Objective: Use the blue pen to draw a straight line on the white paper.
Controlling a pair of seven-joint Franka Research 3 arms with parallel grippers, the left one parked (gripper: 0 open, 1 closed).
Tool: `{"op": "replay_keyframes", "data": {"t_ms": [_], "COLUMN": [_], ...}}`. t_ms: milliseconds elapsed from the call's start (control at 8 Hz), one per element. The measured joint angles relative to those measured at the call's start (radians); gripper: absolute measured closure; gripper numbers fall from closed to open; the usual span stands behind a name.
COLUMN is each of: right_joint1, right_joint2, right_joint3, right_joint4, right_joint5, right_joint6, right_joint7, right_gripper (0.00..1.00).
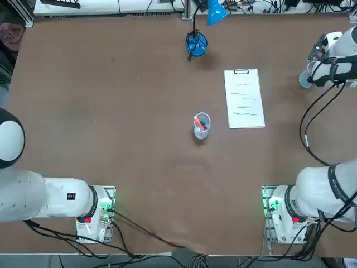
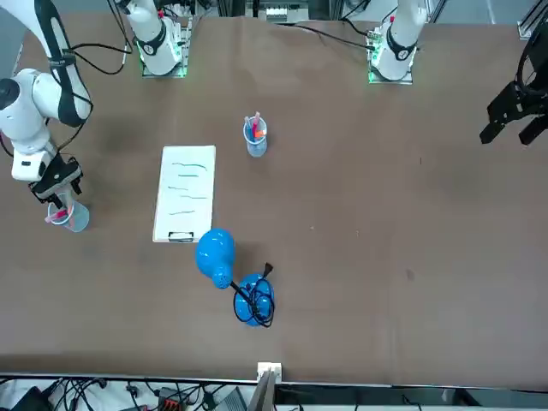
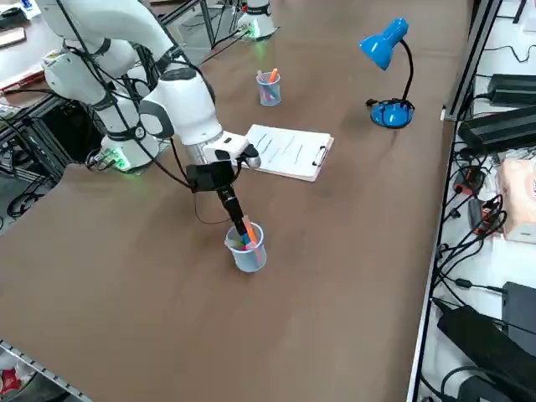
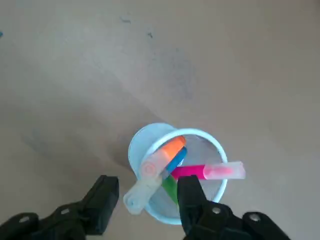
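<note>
Right hand [image 4: 145, 195] released, fingers straddling cup [image 4: 145, 145] rim; cup holds orange, pink, blue pens.

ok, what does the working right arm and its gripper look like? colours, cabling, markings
The right arm has glossy white rounded shells with dark bands at the joints. A black cable runs loose along it. Its base is white, glows green and carries a red mark. The right gripper is matte black with two blocky jaws on a black hand; the jaws stand apart.
</note>
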Motion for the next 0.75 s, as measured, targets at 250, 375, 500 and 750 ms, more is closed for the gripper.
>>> {"op": "replay_keyframes", "data": {"t_ms": [250, 375, 500, 750], "right_joint1": [0.0, 0.0, 0.0, 0.0], "right_joint2": [0.0, 0.0, 0.0, 0.0], "right_joint3": [0.0, 0.0, 0.0, 0.001], "right_joint4": [0.0, 0.0, 0.0, 0.002], "right_joint5": [0.0, 0.0, -0.001, -0.001], "right_joint6": [0.001, 0.002, 0.002, 0.004], "right_joint7": [0.0, 0.0, 0.0, 0.0], "right_gripper": [0.37, 0.38, 0.41, 0.48]}}
